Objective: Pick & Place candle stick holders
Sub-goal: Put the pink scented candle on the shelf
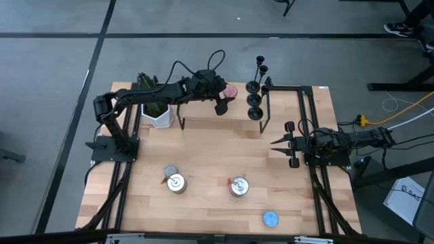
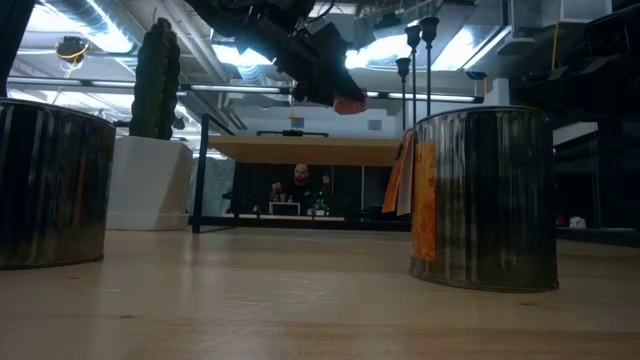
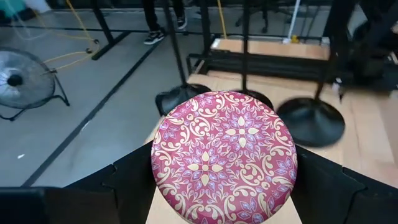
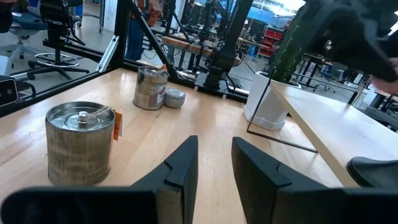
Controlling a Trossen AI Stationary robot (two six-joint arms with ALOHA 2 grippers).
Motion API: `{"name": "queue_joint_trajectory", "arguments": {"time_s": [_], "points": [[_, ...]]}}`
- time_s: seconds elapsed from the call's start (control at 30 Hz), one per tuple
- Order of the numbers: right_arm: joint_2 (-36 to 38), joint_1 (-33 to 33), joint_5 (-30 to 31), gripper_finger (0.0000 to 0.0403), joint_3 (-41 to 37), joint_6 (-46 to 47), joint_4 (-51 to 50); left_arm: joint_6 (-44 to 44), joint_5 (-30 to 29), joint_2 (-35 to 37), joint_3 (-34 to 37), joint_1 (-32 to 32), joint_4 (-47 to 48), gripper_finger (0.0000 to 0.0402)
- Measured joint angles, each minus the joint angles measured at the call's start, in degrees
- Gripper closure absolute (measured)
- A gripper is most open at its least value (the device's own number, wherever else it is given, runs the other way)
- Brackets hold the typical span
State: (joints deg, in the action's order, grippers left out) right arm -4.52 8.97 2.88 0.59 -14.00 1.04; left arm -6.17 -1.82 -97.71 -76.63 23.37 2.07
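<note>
Two tools: left tool (image 1: 224, 95) clamps a patterned disc (image 3: 224, 156) beside the candle stick holders (image 1: 255, 87); right tool (image 1: 279, 143) apart.

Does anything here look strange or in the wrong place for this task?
Yes. The left gripper holds a round red patterned tin, not one of the candle stick holders, which stand untouched at the table's far edge. The right gripper waits empty at the right side. Nothing looks spilled or damaged.

table (image 1: 203, 156): wood | 2 tins (image 1: 176, 183) | blue disc (image 1: 270, 218) | white planter (image 1: 159, 115)
</note>
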Motion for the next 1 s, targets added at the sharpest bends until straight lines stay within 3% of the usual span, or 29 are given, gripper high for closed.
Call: {"name": "queue_joint_trajectory", "arguments": {"time_s": [0.2, 0.47, 0.63, 1.0], "points": [[0.0, 0.0, 0.0, 0.0302, 0.0, -0.02, 0.0, 0.92, -0.42, -4.67, -6.87, 0.51, 1.67, 0.0106], [0.0, 0.0, 0.0, 0.0302, -0.01, 0.0, 0.0, -1.03, -3.24, -11.37, -19.26, 1.33, 12.24, 0.0106], [-0.01, 0.0, 0.01, 0.0302, 0.0, -0.01, 0.0, -0.17, -3.22, -11.02, -20.08, 2.93, 16.84, 0.0106], [0.0, 0.0, 0.01, 0.0302, 0.0, 0.0, 0.0, 2.42, -2.76, -11.26, -17.28, 3.76, 15.79, 0.0106]]}}
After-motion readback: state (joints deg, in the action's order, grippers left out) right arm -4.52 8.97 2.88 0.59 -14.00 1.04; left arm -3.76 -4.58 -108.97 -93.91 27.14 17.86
